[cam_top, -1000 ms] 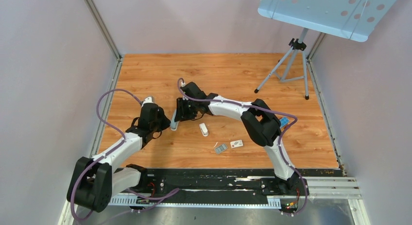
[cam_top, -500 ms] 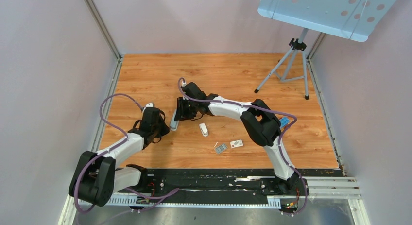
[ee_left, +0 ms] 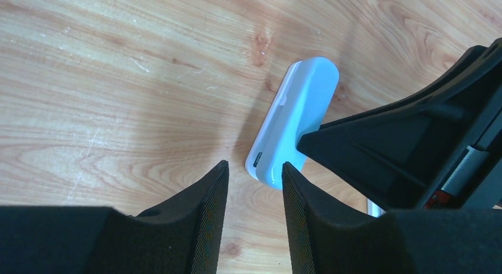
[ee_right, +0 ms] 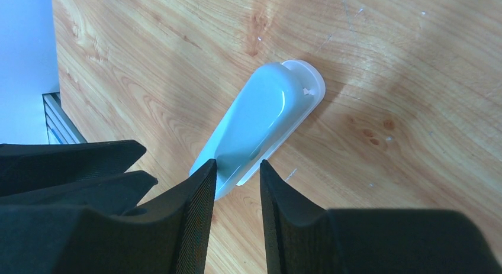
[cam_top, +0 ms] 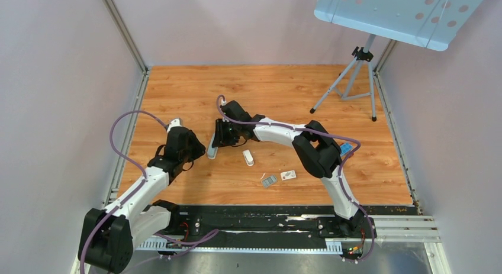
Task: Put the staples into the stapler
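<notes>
Right wrist view has the right gripper (ee_right: 238, 164) at the near, narrow end of the slim, rounded, pale blue stapler (ee_right: 260, 114), one black ribbed finger over its top and the other beside it, while the rest of the stapler's body reaches away from the fingertips over the wooden table top (ee_right: 385, 61). From the left wrist, the left gripper (ee_left: 254, 167) stands with its fingers parted and the stapler's near end showing between them. The stapler's end lies just beyond those fingertips, not touching them, and the right gripper's black finger covers its far side. Seen from above, the small flat grey block of staples (cam_top: 269, 180) lies well apart from both grippers, beside the right forearm toward the arm bases, next to a small white box with a red mark (cam_top: 288, 175). A small white oblong piece (cam_top: 248, 158) rests between the staples and the right gripper.
</notes>
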